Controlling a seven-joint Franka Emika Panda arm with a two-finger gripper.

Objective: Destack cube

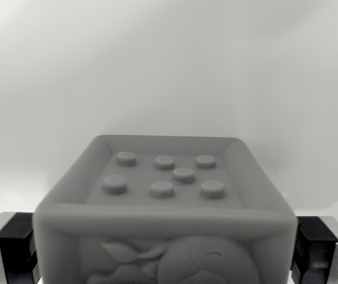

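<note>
A grey cube (166,204) fills the lower middle of the wrist view. Its top face is recessed, with several round studs inside a raised rim. A relief figure shows on its near face. My gripper (166,254) straddles it. The left black pad (18,251) and the right black pad (314,248) sit beside the cube's two sides, and the gripper is open around the cube. The cube's underside and whatever lies beneath it are hidden. No second cube is visible.
Behind the cube there is only a plain, pale grey-white background with soft shading. No edges, containers or other objects show.
</note>
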